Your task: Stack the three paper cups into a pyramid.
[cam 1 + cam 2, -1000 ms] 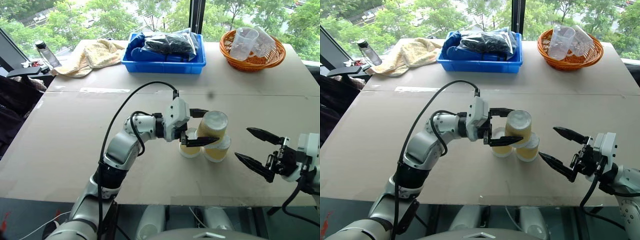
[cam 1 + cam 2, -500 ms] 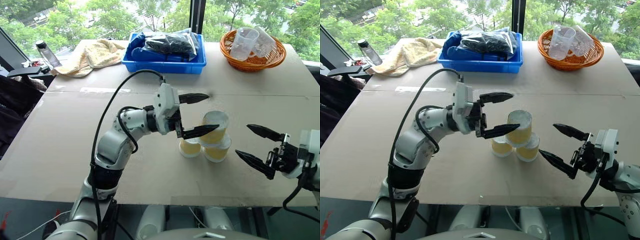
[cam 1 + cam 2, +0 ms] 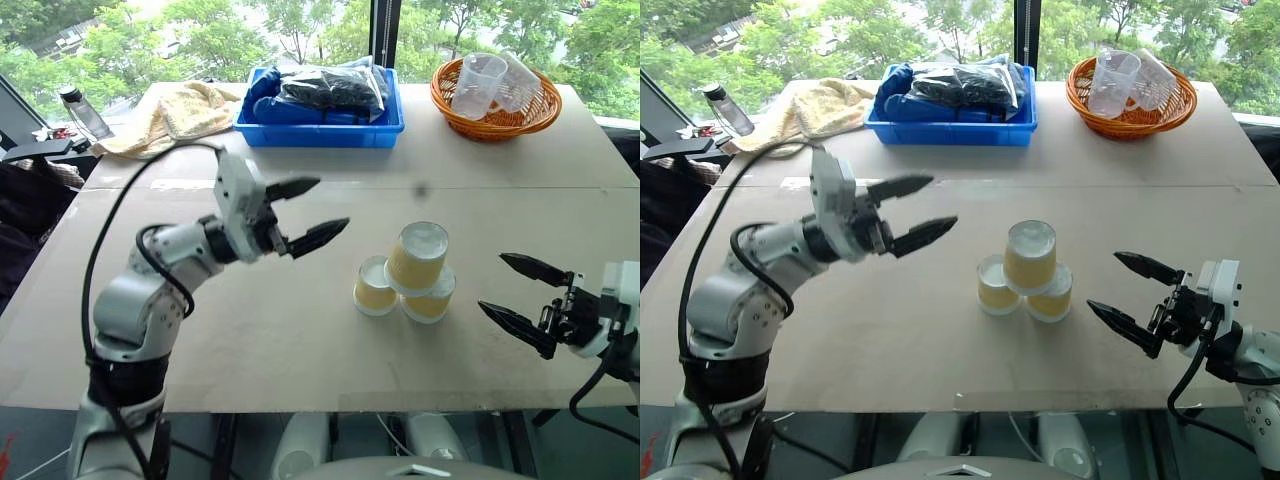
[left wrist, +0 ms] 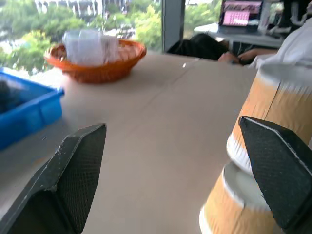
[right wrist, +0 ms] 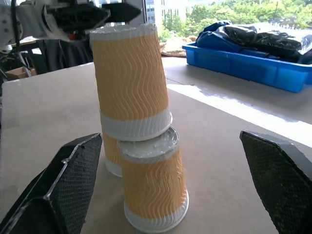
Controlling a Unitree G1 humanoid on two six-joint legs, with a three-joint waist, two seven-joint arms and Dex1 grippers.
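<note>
Left eye view placed the pyramid [image 3: 407, 274] at center on the tabletop [image 3: 300, 340], top cup [image 3: 418, 255] resting on two base cups. Your left gripper [image 3: 305, 213] sat upper left, jaws spread and empty; your right gripper [image 3: 523, 297], likewise spread, was nearer, lower right.

The left arm [image 3: 150, 290] is built of rounded silver-grey segments joined by black rings, with a black cable looping over it. Both the left gripper [image 3: 307, 213] and right gripper [image 3: 525, 296] carry two tapered black fingers with textured pads on white wrist housings.
</note>
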